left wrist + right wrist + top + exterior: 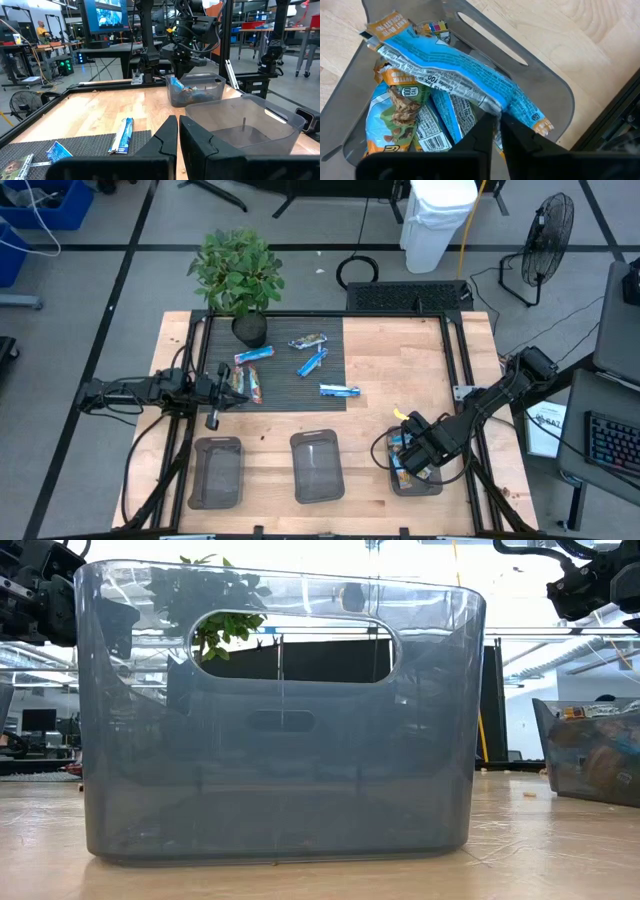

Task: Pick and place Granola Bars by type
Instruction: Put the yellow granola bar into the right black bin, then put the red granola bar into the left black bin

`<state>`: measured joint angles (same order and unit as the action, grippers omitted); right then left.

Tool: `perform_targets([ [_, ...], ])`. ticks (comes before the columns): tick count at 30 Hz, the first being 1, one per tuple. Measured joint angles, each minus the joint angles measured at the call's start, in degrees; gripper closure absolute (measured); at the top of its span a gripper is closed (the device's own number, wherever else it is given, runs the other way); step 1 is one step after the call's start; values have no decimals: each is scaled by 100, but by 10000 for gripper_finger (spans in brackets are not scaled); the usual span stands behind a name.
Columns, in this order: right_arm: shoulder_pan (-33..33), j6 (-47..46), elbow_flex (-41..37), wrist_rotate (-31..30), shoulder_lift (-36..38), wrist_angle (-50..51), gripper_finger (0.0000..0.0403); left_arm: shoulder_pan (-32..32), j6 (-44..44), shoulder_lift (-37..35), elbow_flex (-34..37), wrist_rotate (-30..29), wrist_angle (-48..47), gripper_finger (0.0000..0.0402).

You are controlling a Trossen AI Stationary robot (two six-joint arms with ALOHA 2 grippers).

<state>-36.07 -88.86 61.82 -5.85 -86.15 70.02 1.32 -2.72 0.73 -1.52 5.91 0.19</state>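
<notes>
Several blue-and-white granola bars [312, 363] lie flat on the dark mat [280, 395]; one pair [248, 385] lies just ahead of my left gripper [222, 386], which is shut and holds nothing. The left wrist view shows three bars [122, 135] ahead and to the left of the fingers. My right gripper [496, 122] hovers over the right clear bin [430, 486] and is opening on a blue-wrapped bar [450, 70]. Several more bars [400, 110], blue and green-orange, lie piled in that bin. My right gripper is letting go of the blue bar between its two fingers at the wrapper's long edge [490, 106], toward one end. The fingers come from above, pointing down into the bin, and lie across the bar. The bar stretches roughly level over the piled bars; whether it touches them I cannot tell.
Two more clear bins stand on the wood near the near edge: the left one [217, 472] and the middle one [318, 467], which fills the low view [280, 720]. A potted plant [240, 275] stands at the mat's far left corner. A black frame [455, 350] borders the table.
</notes>
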Motion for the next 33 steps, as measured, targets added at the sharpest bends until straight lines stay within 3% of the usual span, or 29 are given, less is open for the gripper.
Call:
perform_targets([
  [8, 0, 68, 0, -4, 0, 0, 333, -1, 0, 1, 1, 0, 1, 376],
  [13, -2, 585, 0, -42, 20, 2, 317, -2, 0, 2, 0, 0, 0, 376],
  [29, -4, 1082, -4, -1003, 1042, 692, 316, -1, 0, 2, 0, 1, 2, 376],
  [33, -47, 1427, -44, -1814, 1520, 970, 316, -2, 0, 0, 0, 2, 2, 376],
])
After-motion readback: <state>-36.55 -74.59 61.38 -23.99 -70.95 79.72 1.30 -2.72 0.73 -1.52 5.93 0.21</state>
